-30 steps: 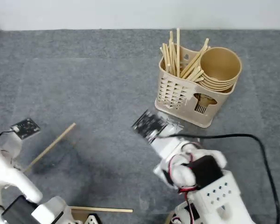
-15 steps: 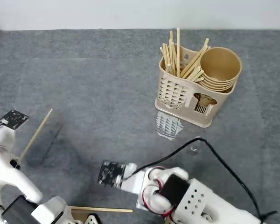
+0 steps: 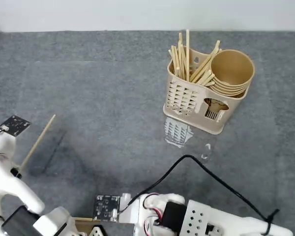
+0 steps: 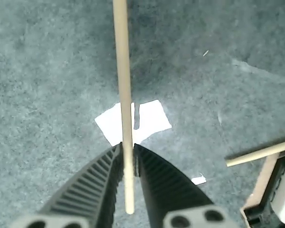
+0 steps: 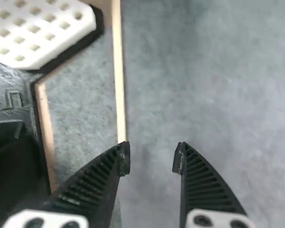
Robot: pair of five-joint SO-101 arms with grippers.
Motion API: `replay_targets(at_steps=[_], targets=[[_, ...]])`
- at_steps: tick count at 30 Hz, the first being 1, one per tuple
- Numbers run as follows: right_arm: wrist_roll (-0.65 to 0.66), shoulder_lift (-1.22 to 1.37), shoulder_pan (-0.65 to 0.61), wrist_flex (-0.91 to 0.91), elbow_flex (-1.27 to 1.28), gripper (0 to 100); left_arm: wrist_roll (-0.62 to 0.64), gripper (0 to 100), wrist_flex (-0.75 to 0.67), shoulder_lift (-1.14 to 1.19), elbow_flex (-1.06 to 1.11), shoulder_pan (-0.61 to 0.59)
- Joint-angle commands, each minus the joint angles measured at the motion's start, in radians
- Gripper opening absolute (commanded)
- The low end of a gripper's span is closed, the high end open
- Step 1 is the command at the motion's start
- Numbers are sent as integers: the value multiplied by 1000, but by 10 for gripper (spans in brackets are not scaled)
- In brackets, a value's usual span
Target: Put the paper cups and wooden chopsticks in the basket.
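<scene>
**Two chopsticks outside the basket, one of them gripped**

One beige slotted plastic basket stands on the grey felt-like counter, well apart from both sets of jaws. One of its compartments holds a bundle of thin wooden chopsticks standing on end and fanned out, too crowded to count. The other holds one nested stack of tan paper cups, mouths up, with several rims showing.

Two more chopsticks are outside the basket. The jaws of the left arm are clenched on the gripped wooden chopstick, a pale round stick. Its long axis runs straight out ahead from between the jaws, with a short stub behind the grip. In the high view it slants away from the arm, and its shadow lies apart from it on the counter. A white paper patch lies on the counter under the jaw tips.

The jaws of the right arm are released, spread over bare counter. The loose wooden chopstick lies flat. Its near end is at the tip of one jaw, outside the gap, and its long axis points straight ahead of the jaws.
</scene>
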Motion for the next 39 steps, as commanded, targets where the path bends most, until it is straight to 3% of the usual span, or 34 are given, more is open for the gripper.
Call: replay_targets(at_steps=[1,9,17,29,34,39], targets=[[-14,-4,-38,-47,9,160,11,13,-9,-12,-48,8],[-14,-2,-130,-73,26,97,12,13,-5,-9,-45,34],[-54,237,-136,-162,5,140,12,13,-3,-12,-47,49],[-49,575,-45,-183,-167,136,12,13,-3,-12,-47,48],[-46,587,-42,-186,-187,2,12,13,-3,-11,-47,48],[-46,581,31,-177,-190,9,12,13,-3,-12,-47,48]])
